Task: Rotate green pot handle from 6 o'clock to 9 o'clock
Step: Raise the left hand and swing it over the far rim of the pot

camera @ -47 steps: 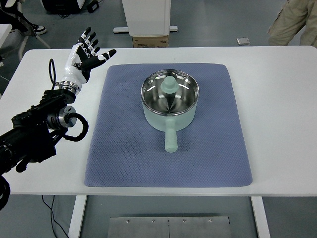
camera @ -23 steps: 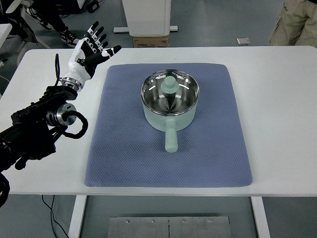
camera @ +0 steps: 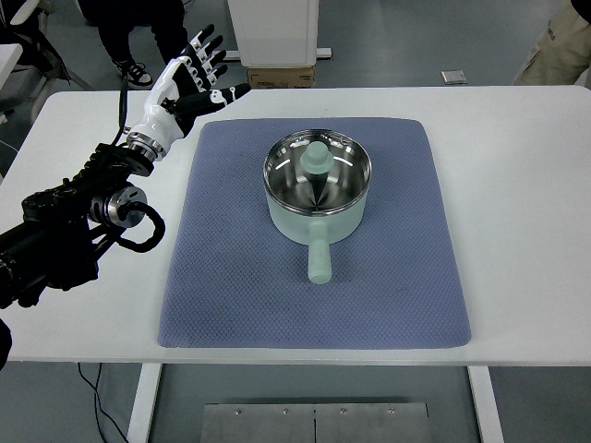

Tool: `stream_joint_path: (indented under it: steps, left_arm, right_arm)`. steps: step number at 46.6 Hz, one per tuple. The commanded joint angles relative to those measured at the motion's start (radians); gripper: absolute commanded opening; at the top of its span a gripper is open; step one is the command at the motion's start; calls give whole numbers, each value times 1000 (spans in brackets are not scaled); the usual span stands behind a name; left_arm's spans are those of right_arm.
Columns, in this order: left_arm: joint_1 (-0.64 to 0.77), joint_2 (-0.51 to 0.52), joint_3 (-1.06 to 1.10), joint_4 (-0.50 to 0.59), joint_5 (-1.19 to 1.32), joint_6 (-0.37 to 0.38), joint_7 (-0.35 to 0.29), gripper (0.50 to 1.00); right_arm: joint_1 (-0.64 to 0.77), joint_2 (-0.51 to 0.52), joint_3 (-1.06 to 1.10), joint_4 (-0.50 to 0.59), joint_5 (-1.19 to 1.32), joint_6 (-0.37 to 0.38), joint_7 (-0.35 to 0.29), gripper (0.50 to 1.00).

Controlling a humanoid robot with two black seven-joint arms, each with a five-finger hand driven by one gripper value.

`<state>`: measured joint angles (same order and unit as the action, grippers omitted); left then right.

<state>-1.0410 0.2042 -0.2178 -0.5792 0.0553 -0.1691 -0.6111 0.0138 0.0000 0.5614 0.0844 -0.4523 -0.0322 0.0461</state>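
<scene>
A white desk (camera: 526, 221) stands on a grey floor and carries a blue-grey mat (camera: 231, 268) across its middle. The green pot (camera: 317, 198) sits on the far half of the mat, its glass lid with a green knob (camera: 317, 157) in place, and its handle (camera: 319, 261) points straight toward the robot's side, at six o'clock. The left robot hand (camera: 189, 81) hovers above the desk's far left, near the mat's corner and well apart from the pot, fingers spread and grasping nothing. A person's legs show beyond the desk at top left.
</scene>
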Motion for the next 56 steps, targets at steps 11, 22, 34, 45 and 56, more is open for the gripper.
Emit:
stream_joint_path:
  steps: [11, 22, 34, 45, 56]
  left_arm:
    - [-37, 66, 0, -117, 98, 6, 0, 1000]
    - [-71, 162, -2, -251, 187, 16, 0, 1000]
    - [-80, 207, -2, -278, 331, 16, 0, 1000]
    - [-93, 205, -2, -278, 342, 14, 0, 1000]
    - [-102, 205, -2, -300, 391, 14, 0, 1000]
  right_arm:
    - [0, 0, 0, 0, 0, 0, 0, 1000]
    - [0, 0, 0, 0, 0, 0, 0, 1000]
    - [0, 0, 0, 0, 0, 0, 0, 1000]
    - [0, 0, 0, 0, 0, 0, 0, 1000]
    - [0, 0, 0, 0, 0, 0, 0, 1000]
